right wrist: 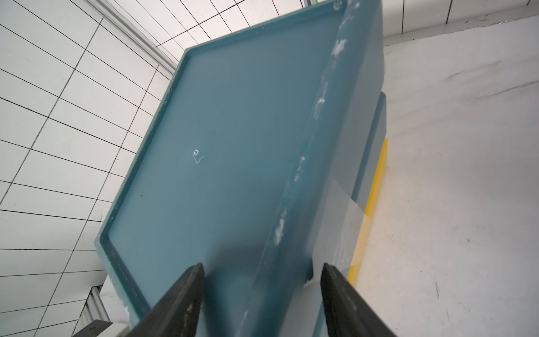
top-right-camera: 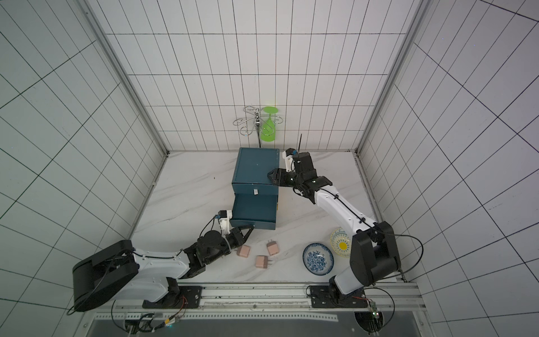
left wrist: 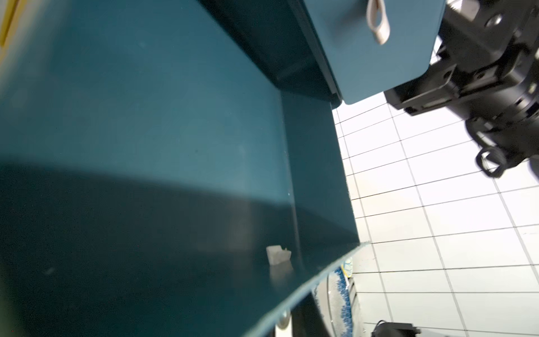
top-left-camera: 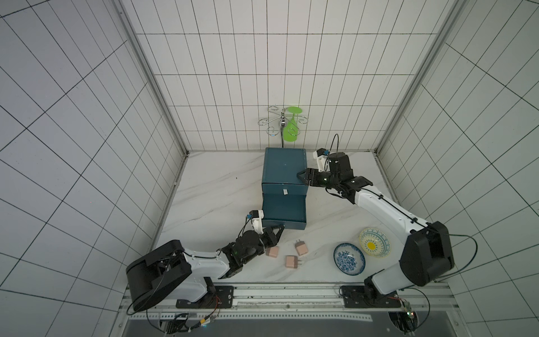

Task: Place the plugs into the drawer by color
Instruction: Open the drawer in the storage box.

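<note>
Right gripper (right wrist: 261,267) straddles the drawer chest (top-left-camera: 284,169) at its top edge, jaws spread, apparently steadying it. Left gripper (top-left-camera: 280,230) (clenched or not, I cannot tell) sits at the pulled-out drawer (top-left-camera: 284,210). Three pink plugs (top-left-camera: 301,248) lie on the table (top-left-camera: 218,189) nearby.

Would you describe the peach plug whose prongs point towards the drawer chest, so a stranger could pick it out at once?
Find the dark teal drawer chest on the marble table; three peach plugs lie before its open drawer. This plug alone points its prongs at the chest: one neighbour aims at the blue-patterned bowl, the other shows none.
</note>
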`<state>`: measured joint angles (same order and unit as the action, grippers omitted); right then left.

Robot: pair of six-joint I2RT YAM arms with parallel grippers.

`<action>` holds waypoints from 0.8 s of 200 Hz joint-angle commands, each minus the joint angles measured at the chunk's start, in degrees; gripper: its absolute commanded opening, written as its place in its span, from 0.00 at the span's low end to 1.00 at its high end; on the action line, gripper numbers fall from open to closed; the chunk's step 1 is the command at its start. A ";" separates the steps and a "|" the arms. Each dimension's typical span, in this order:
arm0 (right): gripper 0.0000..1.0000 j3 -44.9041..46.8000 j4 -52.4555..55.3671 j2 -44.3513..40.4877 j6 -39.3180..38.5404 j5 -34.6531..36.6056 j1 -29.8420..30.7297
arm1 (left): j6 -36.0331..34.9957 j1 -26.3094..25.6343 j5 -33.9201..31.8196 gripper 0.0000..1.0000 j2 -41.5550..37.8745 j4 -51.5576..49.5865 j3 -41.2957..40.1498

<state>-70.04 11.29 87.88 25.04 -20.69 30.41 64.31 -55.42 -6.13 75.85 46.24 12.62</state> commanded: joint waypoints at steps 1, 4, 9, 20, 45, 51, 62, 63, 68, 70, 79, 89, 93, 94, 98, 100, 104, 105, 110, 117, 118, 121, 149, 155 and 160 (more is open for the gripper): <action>0.67 -2.01 7.92 1.79 -1.25 2.57 1.53 | -0.86 -0.30 0.18 0.34 -0.77 0.60 -1.02; 0.67 -2.09 8.05 1.73 -1.29 2.66 1.64 | -0.92 -0.30 0.07 0.39 -1.18 0.03 -1.10; 0.68 -2.11 8.33 1.56 -1.31 2.80 1.61 | -0.94 -0.30 -0.14 0.43 -1.99 -1.03 -0.95; 0.68 -2.20 8.70 1.17 -1.37 3.12 1.63 | -1.29 -0.29 -0.64 0.46 -3.82 -3.24 -0.95; 0.70 -2.79 9.85 0.04 -1.39 3.77 1.65 | -1.58 -0.28 -1.03 0.65 -6.98 -6.99 -0.97; 0.70 -2.98 10.35 -0.30 -1.46 3.85 1.66 | -1.84 -0.30 -0.83 0.67 -7.48 -7.81 -1.10; 0.71 -3.30 11.10 -1.27 -1.56 3.98 1.70 | -2.04 -0.28 -0.32 0.69 -8.47 -9.55 -1.21; 0.71 -3.33 11.15 -1.42 -1.56 4.03 1.68 | -2.07 -0.29 -0.26 0.70 -8.63 -9.70 -1.25; 0.71 -3.35 11.56 -2.12 -1.57 4.28 1.80 | -2.27 -0.29 -0.06 0.71 -9.18 -10.77 -1.40; 0.71 -3.41 11.74 -2.41 -1.57 4.39 1.76 | -2.44 -0.26 0.19 0.71 -9.46 -11.29 -1.49; 0.71 -3.40 12.65 -4.10 -1.65 4.97 1.89 | -2.82 -0.30 0.53 0.71 -11.11 -14.54 -1.62; 0.71 -3.16 14.02 -6.38 -1.90 5.66 1.90 | -3.22 -0.30 0.74 0.72 -13.77 -19.07 -1.67; 0.72 -2.88 14.57 -7.50 -2.00 6.00 1.91 | -3.50 -0.30 0.85 0.72 -15.15 -20.58 -1.81; 0.72 -2.76 14.69 -7.74 -2.01 6.14 1.88 | -3.67 -0.30 0.94 0.72 -15.49 -20.97 -1.90; 0.72 -2.22 15.12 -8.90 -2.09 6.55 1.89 | -4.02 -0.30 1.23 0.72 -16.95 -22.55 -2.04; 0.72 -1.88 15.33 -9.49 -2.10 6.78 1.92 | -4.31 -0.28 1.32 0.72 -17.84 -23.51 -2.13; 0.72 -1.43 16.05 -10.75 -2.10 7.20 1.87 | -4.76 -0.30 1.35 0.72 -19.60 -25.75 -2.08; 0.72 -1.25 16.35 -11.08 -2.14 7.31 1.86 | -4.92 -0.30 1.32 0.72 -19.82 -26.54 -1.99; 0.72 -0.52 17.68 -12.77 -2.16 7.85 1.91 | -5.38 -0.30 1.23 0.73 -22.52 -30.56 -1.66; 0.72 0.94 19.18 -15.63 -2.19 8.54 2.01 | -6.50 -0.30 0.48 0.75 -26.01 -37.53 -0.73; 0.72 1.21 19.37 -15.98 -2.19 8.64 2.01 | -6.58 -0.30 0.36 0.76 -26.50 -38.59 -0.57; 0.73 2.25 19.65 -17.37 -2.12 9.00 2.09 | -6.81 -0.30 -0.04 0.76 -27.92 -41.27 -0.12; 0.76 12.20 22.43 -29.08 -0.35 10.01 2.64 | -9.89 -0.28 -0.33 0.76 -35.72 -53.31 -0.44; 0.76 14.33 22.93 -30.65 -0.50 9.53 3.49 | -10.19 -0.30 0.68 0.74 -36.20 -54.61 -0.42; 0.76 16.03 23.07 -31.97 -1.02 9.17 4.46 | -10.67 -0.28 1.23 0.73 -36.39 -56.41 0.07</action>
<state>-61.54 28.53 60.40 24.12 -12.45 32.32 57.54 -55.46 -6.22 41.43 4.71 11.77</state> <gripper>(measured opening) 0.761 0.751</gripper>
